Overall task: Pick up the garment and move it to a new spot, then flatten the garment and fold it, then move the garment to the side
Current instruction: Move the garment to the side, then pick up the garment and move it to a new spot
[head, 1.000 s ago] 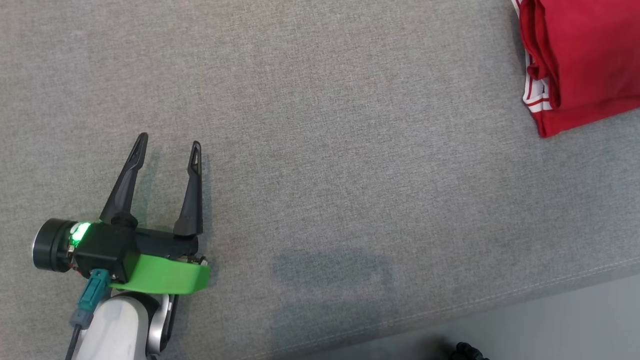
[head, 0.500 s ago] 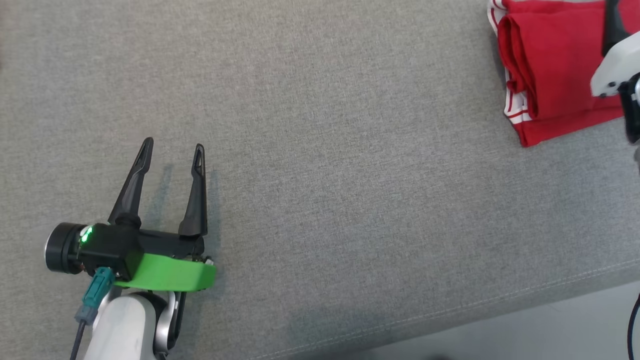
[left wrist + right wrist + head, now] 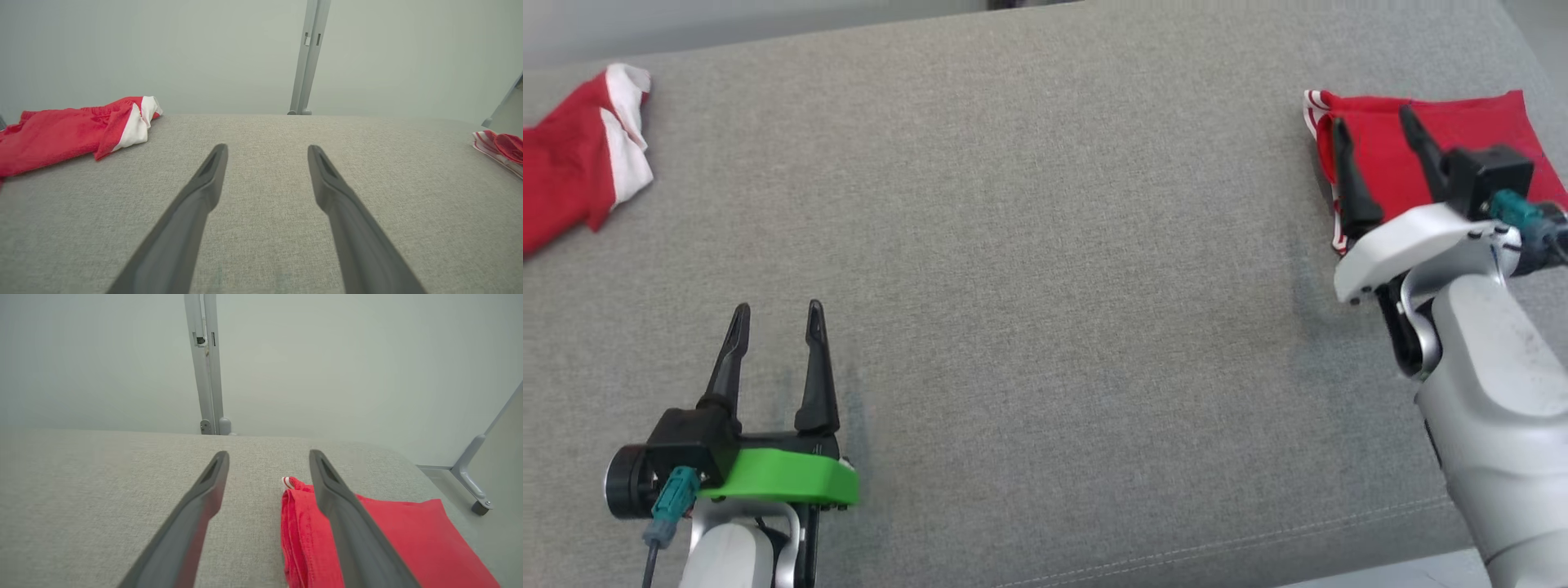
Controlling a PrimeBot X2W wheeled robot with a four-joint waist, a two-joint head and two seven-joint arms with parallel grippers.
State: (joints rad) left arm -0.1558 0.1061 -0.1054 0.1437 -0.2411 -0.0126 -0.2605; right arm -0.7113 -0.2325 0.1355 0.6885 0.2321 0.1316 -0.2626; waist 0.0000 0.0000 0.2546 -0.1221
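Note:
A folded red garment (image 3: 1486,118) with white-striped trim lies flat at the far right of the grey fabric surface (image 3: 1054,245). My right gripper (image 3: 1372,117) hovers open over its near left edge and holds nothing. In the right wrist view the gripper (image 3: 268,453) has one finger over the folded garment (image 3: 408,535) and the other over bare fabric. My left gripper (image 3: 778,307) is open and empty at the lower left, low over the surface. The left wrist view has its gripper (image 3: 267,148) pointing across bare fabric.
A second, crumpled red and white garment (image 3: 572,163) lies at the far left edge, also in the left wrist view (image 3: 61,130). The surface's stitched front edge runs along the bottom right, with floor (image 3: 1380,576) beyond. A grey metal post (image 3: 206,363) stands behind the surface.
The head camera has swung, so the whole picture shifted. My right arm has come into view beside the folded garment, and the crumpled garment now shows at the left. Both grippers remain open.

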